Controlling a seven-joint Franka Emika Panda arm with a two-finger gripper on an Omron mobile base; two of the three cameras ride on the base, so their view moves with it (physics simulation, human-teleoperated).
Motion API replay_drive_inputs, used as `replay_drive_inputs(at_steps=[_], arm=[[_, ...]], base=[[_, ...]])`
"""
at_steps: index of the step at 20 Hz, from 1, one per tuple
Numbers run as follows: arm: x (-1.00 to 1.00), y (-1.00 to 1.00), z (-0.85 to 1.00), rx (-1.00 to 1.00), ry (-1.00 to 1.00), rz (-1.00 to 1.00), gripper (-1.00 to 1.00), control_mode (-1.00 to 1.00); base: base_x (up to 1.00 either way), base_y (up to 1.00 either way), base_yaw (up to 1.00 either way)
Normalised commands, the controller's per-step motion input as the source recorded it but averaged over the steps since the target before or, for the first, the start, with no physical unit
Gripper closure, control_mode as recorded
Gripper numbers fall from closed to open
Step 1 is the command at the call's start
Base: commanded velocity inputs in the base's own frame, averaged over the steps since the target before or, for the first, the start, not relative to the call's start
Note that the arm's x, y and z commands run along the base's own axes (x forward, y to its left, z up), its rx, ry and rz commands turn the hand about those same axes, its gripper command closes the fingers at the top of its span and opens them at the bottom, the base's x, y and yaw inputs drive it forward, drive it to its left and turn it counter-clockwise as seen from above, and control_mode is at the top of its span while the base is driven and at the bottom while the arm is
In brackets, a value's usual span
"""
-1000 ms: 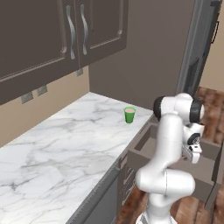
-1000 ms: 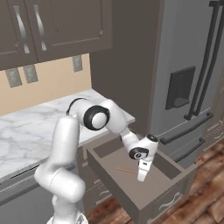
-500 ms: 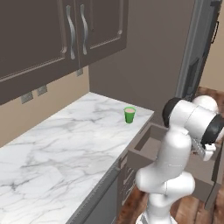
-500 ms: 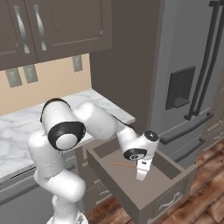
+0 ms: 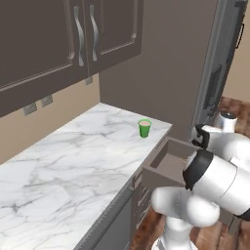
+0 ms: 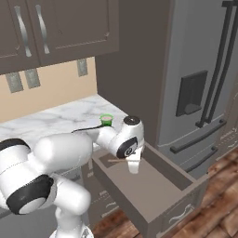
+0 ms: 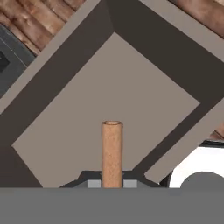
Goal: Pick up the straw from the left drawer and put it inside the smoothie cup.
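I have the straw (image 7: 112, 153) pinched between my fingers, its open end sticking out ahead of my gripper (image 7: 112, 183) and lying roughly level above the flat tan floor of the left drawer (image 7: 109, 96). From the right side, the straw (image 6: 117, 161) juts out sideways from my hand just above the drawer (image 6: 153, 186), so it looks lifted clear, though I cannot tell by how much. To do this well I judge I should raise it straight up past the low drawer walls before swinging, keep the pinch firm so the slim stick does not pivot, and then tip it upright over the smoothie cup (image 5: 144, 128). That cup stands on the marble counter (image 5: 73, 161) near its far right corner, just beyond the drawer's back edge. Dark cabinets (image 5: 63, 39) hang above the counter, a grey refrigerator (image 6: 204, 74) stands to the right, and the floor (image 7: 39, 22) is reddish wood planks.
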Motion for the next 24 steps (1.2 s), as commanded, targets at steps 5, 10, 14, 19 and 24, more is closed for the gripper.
replay_drive_inputs(at_steps=[5,10,14,19,24], arm=[[0.01,0.73,1.00,-0.34,0.00,-0.09,1.00,-1.00],[0.05,0.38,1.00,-0.26,0.00,-0.12,1.00,-1.00],[0.13,0.29,1.00,-0.19,0.02,-0.16,1.00,-1.00],[0.33,0.49,1.00,-0.21,0.00,-0.23,1.00,-1.00],[0.56,0.63,1.00,-0.14,0.08,-0.23,1.00,-1.00]], base=[[0.00,0.00,0.00],[0.00,0.00,0.00],[0.00,0.00,0.00],[0.00,0.00,0.00],[0.00,0.00,0.00]])
